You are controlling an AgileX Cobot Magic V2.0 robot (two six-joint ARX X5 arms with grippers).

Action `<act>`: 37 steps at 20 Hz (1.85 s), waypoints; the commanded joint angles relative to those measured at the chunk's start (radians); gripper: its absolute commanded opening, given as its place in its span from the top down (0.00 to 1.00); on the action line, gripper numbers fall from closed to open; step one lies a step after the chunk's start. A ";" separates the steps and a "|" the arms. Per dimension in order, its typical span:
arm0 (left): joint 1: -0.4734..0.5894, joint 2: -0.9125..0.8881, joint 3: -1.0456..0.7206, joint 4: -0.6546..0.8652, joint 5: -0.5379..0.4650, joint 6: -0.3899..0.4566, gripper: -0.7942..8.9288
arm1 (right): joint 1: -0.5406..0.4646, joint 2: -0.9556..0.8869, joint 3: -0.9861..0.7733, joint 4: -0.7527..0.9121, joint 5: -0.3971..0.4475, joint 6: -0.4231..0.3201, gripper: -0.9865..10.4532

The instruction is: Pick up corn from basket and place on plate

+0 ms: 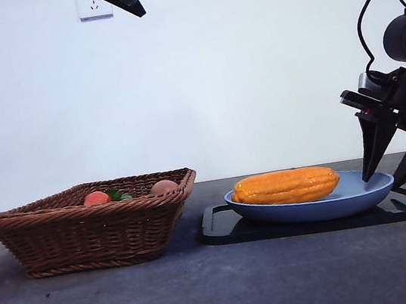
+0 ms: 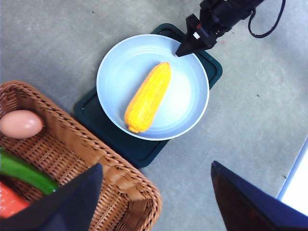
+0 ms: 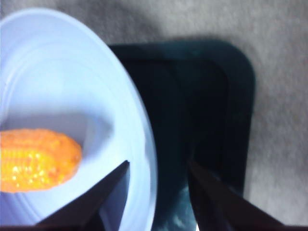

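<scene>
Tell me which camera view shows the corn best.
The left wrist view: the whole corn shows from above, lying in the blue plate. The front view gives only its side profile; the right wrist view shows one blurred end, near the open right gripper.

The right gripper (image 1: 400,170) is matte black, its two jaws tapering to sharp wedge tips; above the jaws sits a blocky black body with a small white patch, and behind that a rounded dark cylindrical housing; thin black cables loop up from it; the left gripper (image 2: 154,202) shows two broad, flat jaws, dark navy-black, plain and unmarked, with straight angled edges.
</scene>
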 commanded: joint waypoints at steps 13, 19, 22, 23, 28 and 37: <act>0.011 0.005 0.032 -0.047 0.001 -0.010 0.60 | 0.097 -0.541 0.022 -0.442 0.001 -0.175 0.75; 0.011 0.005 0.032 -0.109 0.002 -0.010 0.91 | 0.208 -0.634 0.020 -0.528 0.029 -0.251 0.91; 0.011 0.005 0.032 -0.114 0.002 -0.011 0.91 | 0.224 -0.634 0.014 -0.522 0.026 -0.249 0.91; 0.011 0.005 0.032 -0.116 0.002 -0.016 0.91 | 0.225 -0.634 0.014 -0.516 0.025 -0.237 0.91; 0.011 0.005 0.032 -0.111 0.002 -0.016 0.91 | 0.208 -0.634 0.014 -0.513 0.026 -0.234 0.91; 0.012 0.004 0.032 0.096 -0.002 -0.003 0.91 | 0.186 -0.634 0.014 -0.513 0.026 -0.234 0.91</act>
